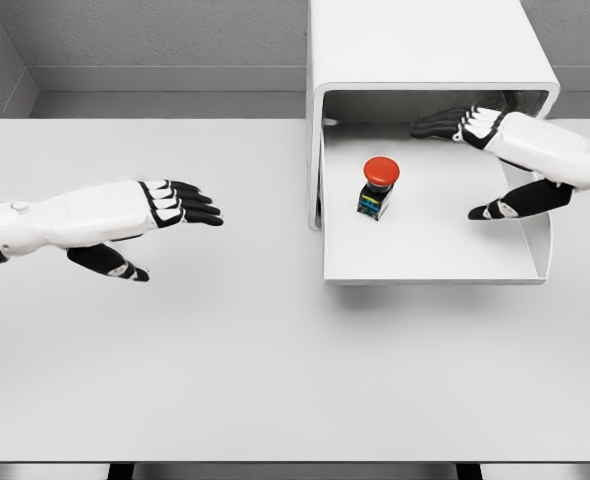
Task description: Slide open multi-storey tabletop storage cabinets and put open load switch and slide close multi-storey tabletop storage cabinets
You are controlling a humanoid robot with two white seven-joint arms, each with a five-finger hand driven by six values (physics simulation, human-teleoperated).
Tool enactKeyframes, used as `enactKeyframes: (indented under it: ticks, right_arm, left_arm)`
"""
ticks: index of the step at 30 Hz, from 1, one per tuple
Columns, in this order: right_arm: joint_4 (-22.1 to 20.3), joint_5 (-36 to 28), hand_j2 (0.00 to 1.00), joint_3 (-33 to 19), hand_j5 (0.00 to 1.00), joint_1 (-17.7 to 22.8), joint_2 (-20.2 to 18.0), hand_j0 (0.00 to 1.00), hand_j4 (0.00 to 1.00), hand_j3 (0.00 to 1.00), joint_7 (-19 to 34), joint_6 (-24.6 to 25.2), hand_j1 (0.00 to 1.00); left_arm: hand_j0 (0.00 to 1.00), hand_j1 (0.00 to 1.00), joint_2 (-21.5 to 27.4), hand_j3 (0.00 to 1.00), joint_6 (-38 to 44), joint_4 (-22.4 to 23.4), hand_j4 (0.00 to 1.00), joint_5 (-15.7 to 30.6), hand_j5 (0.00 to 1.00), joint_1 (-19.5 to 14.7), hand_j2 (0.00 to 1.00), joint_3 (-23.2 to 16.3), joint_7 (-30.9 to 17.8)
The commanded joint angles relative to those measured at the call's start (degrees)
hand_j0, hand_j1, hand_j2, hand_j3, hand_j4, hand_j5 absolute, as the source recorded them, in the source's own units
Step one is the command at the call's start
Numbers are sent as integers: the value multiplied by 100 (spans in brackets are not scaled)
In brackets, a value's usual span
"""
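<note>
Nearest: white table (275, 380), broad and flat, spanning the view; front edge along the bottom, with dark gaps beneath at lower left and lower right.

Mid-left: left hand (140, 225), white shell with black fingers, entering from the left edge on a white forearm with a dark wrist band. Fingers extended and loosely together, pointing right; thumb dropped below the palm; holding nothing. Hovering above bare table surface, well apart from the cabinet.

Mid-right: drawer tray (425, 265) of the multi-storey tabletop storage cabinet (425, 50), white, pulled forward out of the housing, with rounded front right corner and raised side walls.

Inside the tray, left of centre: load switch (378, 188), upright, red mushroom-style cap on a dark body with small blue and yellow-green markings on its front face. No legible lettering, brand or label; markings too small to read.

Right of the switch: right hand (495, 165), white and black, entering from the right edge and reaching over the tray. Fingers stretched out towards the cabinet opening, thumb spread low over the tray's right side; wide, grasping nothing, apart from the switch.

Farthest: cabinet housing, white with rounded corners, shaded opening above the tray; grey wall (155, 40) behind.
</note>
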Motion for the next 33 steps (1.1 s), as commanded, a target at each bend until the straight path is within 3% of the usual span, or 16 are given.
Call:
enactKeyframes:
  ticks: [1,15,18,30,33]
  right_arm:
    - [3,-28,100,43,100,0,-4,100,100,100,229,4,100]
    - [39,7,100,157,100,-114,23,100,100,100,423,4,100]
    - [39,33,100,157,100,-123,110,100,100,100,431,4,100]
    - [74,34,100,122,100,-132,84,100,100,100,379,4,100]
    - [82,34,100,131,100,-132,93,100,100,100,387,4,100]
  left_arm:
    - [100,100,20,100,-2,43,100,98,100,8,100,870,-24]
    - [100,100,231,100,-2,69,100,169,100,61,100,896,-32]
    - [100,100,178,100,-2,236,100,177,100,588,100,1371,-59]
    - [100,100,-6,100,-2,755,100,169,100,703,100,1397,-103]
    - [100,100,-331,100,-2,1080,100,177,100,711,100,1380,-94]
